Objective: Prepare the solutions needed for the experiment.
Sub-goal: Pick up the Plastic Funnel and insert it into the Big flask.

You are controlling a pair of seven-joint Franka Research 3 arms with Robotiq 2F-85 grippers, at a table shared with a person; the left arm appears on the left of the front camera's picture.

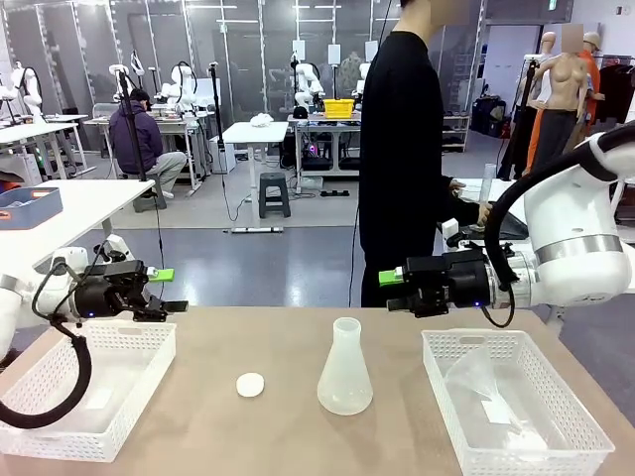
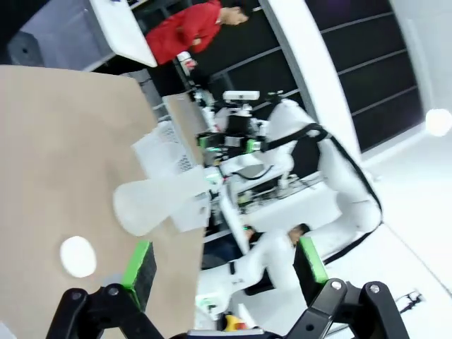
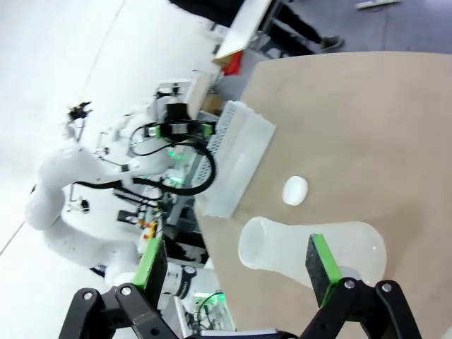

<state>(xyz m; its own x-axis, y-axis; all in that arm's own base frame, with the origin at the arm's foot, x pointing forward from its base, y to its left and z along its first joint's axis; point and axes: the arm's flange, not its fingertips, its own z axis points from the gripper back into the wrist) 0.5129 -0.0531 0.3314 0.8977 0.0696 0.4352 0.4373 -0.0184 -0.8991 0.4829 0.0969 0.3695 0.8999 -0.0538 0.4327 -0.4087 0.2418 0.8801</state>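
Note:
An empty-looking frosted conical flask [image 1: 344,377] stands upright at the middle of the table [image 1: 248,332]; the pale yellow-green solutions are out of view. A small white round cap [image 1: 250,385] lies to its left. My left gripper [image 1: 169,291] hovers open above the left basket, pointing toward the middle, with nothing between its fingers. My right gripper [image 1: 393,292] hovers open above the table right of the flask, facing left. The left wrist view holds the flask [image 2: 152,201] and cap [image 2: 78,256]; the right wrist view holds the flask [image 3: 282,247] and cap [image 3: 295,190].
A white basket [image 1: 84,392] sits at the table's left end. Another white basket [image 1: 516,416] at the right holds clear plastic bags. A person in black [image 1: 402,149] stands at the far side, turned to a side table.

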